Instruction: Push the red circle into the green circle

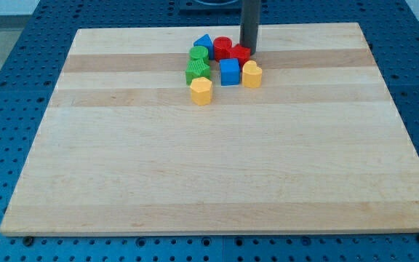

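Note:
The red circle lies near the view's top centre of the wooden board. The green circle lies just to its lower left, a narrow gap or touch between them that I cannot resolve. My tip stands at the right of a second red block, which sits against the red circle's right side. The rod rises straight up out of the view's top.
A blue triangle-like block sits left of the red circle. A green star-like block lies below the green circle. A blue cube, a yellow block and another yellow block lie below the cluster.

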Robot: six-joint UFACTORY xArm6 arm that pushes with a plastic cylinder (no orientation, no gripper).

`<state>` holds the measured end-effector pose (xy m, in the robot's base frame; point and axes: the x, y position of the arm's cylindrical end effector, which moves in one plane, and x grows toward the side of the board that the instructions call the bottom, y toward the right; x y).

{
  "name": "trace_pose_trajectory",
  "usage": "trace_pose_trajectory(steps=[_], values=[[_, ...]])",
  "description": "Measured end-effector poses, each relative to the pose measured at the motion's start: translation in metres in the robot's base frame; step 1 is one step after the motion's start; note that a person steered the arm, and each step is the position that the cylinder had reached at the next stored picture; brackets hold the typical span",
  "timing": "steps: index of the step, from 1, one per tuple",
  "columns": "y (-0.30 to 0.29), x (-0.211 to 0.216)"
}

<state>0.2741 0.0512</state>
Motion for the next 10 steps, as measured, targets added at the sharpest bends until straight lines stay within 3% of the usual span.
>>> trace_pose_trajectory(steps=[2, 5, 8, 10], values=[[-0.009, 0.001], [-0.009, -0.035], [-0.077, -0.032], [-0.077, -0.030]])
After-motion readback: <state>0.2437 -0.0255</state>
